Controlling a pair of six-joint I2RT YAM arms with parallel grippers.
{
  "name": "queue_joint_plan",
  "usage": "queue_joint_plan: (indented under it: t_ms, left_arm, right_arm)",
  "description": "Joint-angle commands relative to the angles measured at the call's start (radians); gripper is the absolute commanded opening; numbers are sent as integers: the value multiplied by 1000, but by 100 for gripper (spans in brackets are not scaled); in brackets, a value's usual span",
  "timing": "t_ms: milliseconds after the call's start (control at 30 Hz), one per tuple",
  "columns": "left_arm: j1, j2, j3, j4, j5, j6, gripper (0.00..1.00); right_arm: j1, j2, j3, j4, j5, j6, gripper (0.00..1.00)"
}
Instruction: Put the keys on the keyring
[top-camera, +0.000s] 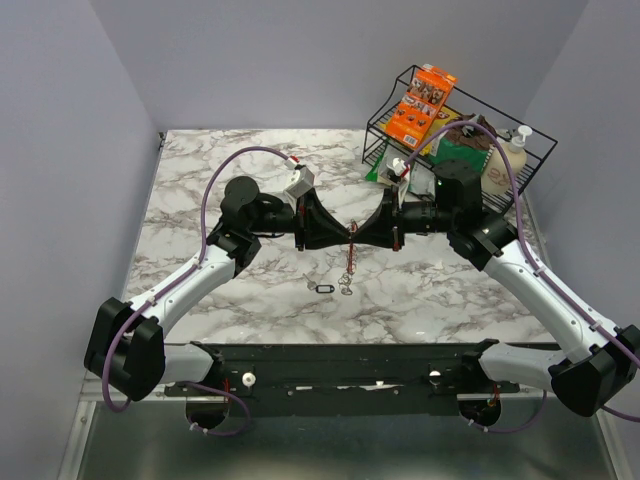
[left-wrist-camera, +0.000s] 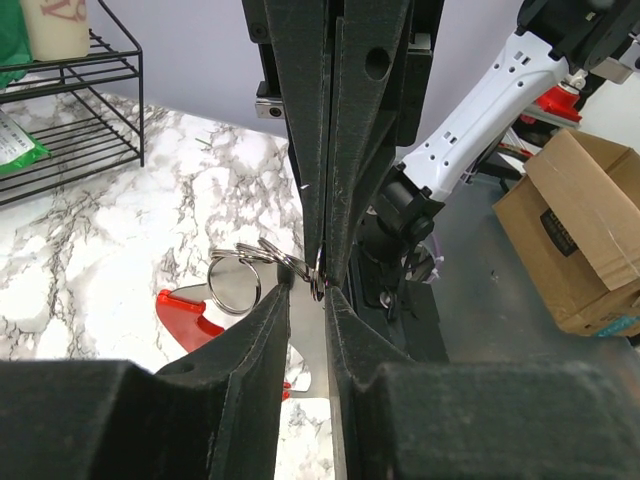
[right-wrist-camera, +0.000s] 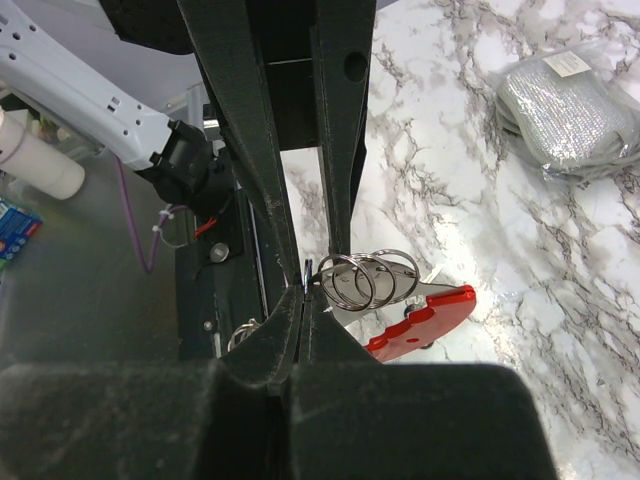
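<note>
The keyring hangs between my two grippers above the table's middle (top-camera: 350, 258). In the right wrist view it shows as linked silver rings (right-wrist-camera: 372, 279) joined to a red curved strip (right-wrist-camera: 425, 318). In the left wrist view the rings (left-wrist-camera: 236, 281) and the red strip (left-wrist-camera: 186, 313) show too. My right gripper (right-wrist-camera: 306, 288) is shut on the end ring, seen edge-on. My left gripper (left-wrist-camera: 309, 293) is open, with its fingertips either side of that ring. The key (top-camera: 323, 287), with a dark oval head, lies on the marble below the grippers.
A black wire rack (top-camera: 536, 165) at the back right holds an orange box (top-camera: 421, 103), a soap bottle (top-camera: 512, 155) and packets. A small metal piece (top-camera: 346, 289) lies beside the key. A silver-grey pouch (right-wrist-camera: 565, 110) lies on the marble. A cardboard box (left-wrist-camera: 590, 240) stands off the table.
</note>
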Motion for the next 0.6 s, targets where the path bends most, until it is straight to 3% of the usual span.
queue_joint_plan:
  t_ms: [0, 267, 333, 500, 567]
  left_arm:
    - [-7, -5, 28, 38, -35, -9, 30]
    - [-7, -11, 27, 39, -50, -11, 26]
    - [-7, -13, 25, 48, -48, -12, 15]
    - [-7, -18, 18, 61, -56, -11, 0]
    - [-7, -27, 8, 61, -67, -6, 0]
  right_arm:
    - [4, -4, 2, 28, -20, 10, 1]
    - [4, -4, -4, 28, -31, 13, 1]
    - [4, -4, -7, 28, -31, 13, 1]
    - [4, -1, -10, 28, -36, 14, 1]
    - [4, 3, -11, 28, -36, 17, 1]
